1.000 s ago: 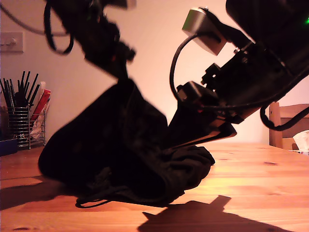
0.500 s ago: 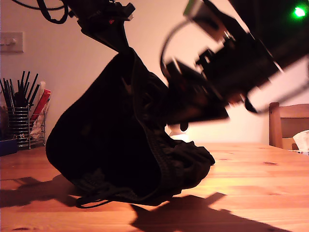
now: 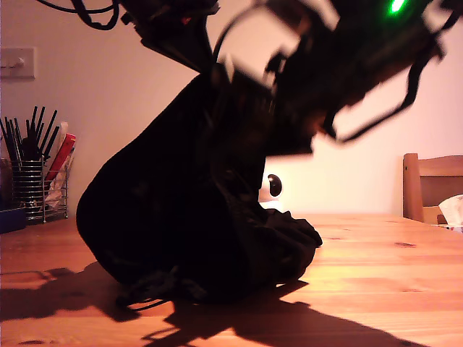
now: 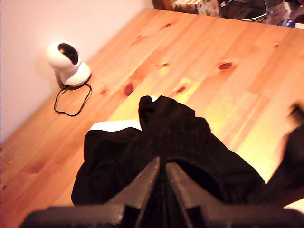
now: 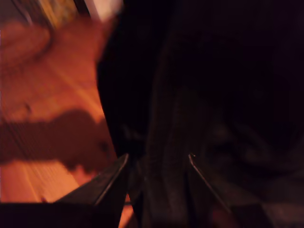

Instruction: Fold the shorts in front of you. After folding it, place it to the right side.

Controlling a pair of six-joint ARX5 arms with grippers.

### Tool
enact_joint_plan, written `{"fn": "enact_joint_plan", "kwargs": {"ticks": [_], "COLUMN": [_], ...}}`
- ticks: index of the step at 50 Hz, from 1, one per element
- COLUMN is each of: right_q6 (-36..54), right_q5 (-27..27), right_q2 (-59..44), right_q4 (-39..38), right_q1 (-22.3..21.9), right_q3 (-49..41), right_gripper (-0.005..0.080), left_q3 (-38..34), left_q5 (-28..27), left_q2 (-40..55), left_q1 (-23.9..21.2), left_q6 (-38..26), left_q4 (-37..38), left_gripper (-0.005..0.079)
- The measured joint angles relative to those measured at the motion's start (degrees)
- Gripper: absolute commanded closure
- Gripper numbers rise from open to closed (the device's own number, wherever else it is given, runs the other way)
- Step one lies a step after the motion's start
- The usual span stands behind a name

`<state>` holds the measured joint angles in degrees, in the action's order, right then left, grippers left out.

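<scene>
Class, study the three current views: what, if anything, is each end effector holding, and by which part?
My first gripper is shut on the shorts, pinching a raised bunch of fabric. My second gripper has dark fabric between its fingers; whether it grips cannot be told.

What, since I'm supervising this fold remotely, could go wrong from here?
1. My first end effector pinches only a narrow bunch of the shorts; the hanging fabric might slip free.
2. My second end effector has its jaws apart against dark fabric, grip unclear, so the fold may go uneven.
3. The white camera and its cable sit nearby and could get dragged.
</scene>
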<state>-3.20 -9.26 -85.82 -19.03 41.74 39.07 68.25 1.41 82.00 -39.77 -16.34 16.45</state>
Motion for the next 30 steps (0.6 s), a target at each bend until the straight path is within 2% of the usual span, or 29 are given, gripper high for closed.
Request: {"fn": "enact_joint_plan", "kwargs": {"ticks": [11,15,18,20,21,30], "right_q6": [-0.02,-0.02,0.07,0.11,0.22,0.55], "right_q5": [2.25,2.29,2.32,2.32,2.32,3.58], "right_q2": [-3.02,-3.02,-3.02,-3.02,-3.02,-3.02], "right_q4": [-0.17,-0.28,-0.35,-0.37,-0.33,3.17], "right_q1": [0.42,0.42,0.39,0.42,0.42,0.42], "right_q3": [1.55,2.27,2.6,2.64,2.64,2.8], "right_gripper": [0.041,0.0515,0.0638,0.0755,0.0774,0.0765], "left_q3": [3.5,4.09,4.24,4.24,4.24,4.24], "left_q5": [-0.7,-0.83,-0.85,-0.87,-0.87,-0.87], "left_q2": [0.0,0.0,0.0,0.0,0.0,0.0], "left_q1": [0.04,0.04,0.04,0.04,0.04,0.28], "left_q6": [0.13,0.13,0.13,0.13,0.13,0.02], "left_q4": [3.08,3.17,3.52,4.26,4.68,8.22], "left_gripper": [0.0762,0.0762,0.0762,0.0762,0.0762,0.0762]}}
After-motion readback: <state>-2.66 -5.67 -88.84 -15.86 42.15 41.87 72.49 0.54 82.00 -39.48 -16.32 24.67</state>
